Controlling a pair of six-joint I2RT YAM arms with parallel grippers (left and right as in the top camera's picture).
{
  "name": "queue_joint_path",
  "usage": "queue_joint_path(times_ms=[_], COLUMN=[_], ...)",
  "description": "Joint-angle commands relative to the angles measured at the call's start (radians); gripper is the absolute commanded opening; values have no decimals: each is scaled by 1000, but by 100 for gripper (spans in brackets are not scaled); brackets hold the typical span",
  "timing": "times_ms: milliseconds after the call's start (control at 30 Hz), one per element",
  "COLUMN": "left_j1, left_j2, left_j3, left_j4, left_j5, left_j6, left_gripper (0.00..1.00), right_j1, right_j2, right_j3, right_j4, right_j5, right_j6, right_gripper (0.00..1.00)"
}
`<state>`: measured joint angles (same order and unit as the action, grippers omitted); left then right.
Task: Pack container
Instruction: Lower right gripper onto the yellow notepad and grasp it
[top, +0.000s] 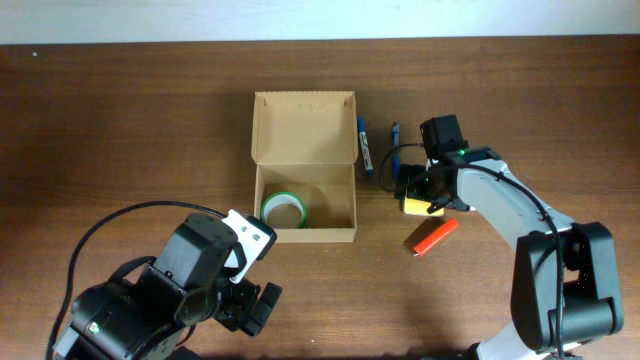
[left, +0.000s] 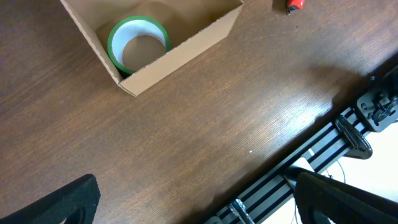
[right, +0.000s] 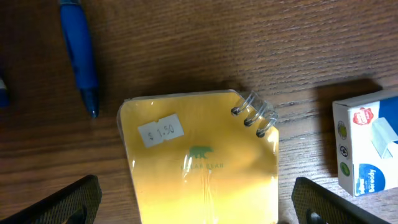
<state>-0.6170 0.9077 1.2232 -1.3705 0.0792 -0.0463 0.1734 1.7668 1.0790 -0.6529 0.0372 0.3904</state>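
Note:
The container is a tan cardboard box (top: 305, 228) at the table's middle, with its flap lid open toward the back; it also shows in the left wrist view (left: 186, 46). A green tape roll (top: 283, 210) lies inside it (left: 138, 43). My right gripper (top: 425, 195) is open and low over a yellow spiral notepad (right: 199, 155), one finger on each side (right: 199, 202). Two blue pens (top: 364, 145) (top: 394, 150) lie right of the box; one shows in the right wrist view (right: 78, 56). My left gripper (top: 255, 305) is open and empty (left: 199, 199) near the table's front edge.
A small blue and white box (top: 432, 237) lies on the table just right of the notepad (right: 367, 143). The table's front edge and a black slotted rail (left: 323, 149) lie under my left gripper.

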Motion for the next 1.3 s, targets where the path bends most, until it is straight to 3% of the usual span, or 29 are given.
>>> queue_joint_path(times_ms=[0, 800, 1000, 1267], left_j1=[-2, -2, -2, -2], left_j2=[-4, -4, -4, -4], left_j3=[16, 16, 16, 16], left_j4=[0, 0, 0, 0], left_j5=[11, 11, 11, 11], left_j6=[-6, -6, -6, -6], left_gripper=[100, 100, 100, 99], right_j1=[-4, 10, 31, 31], right_j2=[9, 85, 85, 85], right_j3=[-28, -55, -55, -51], right_j4=[7, 30, 33, 17], right_j5=[20, 29, 32, 27], right_j6=[11, 7, 8, 8], right_gripper=[99, 100, 83, 74])
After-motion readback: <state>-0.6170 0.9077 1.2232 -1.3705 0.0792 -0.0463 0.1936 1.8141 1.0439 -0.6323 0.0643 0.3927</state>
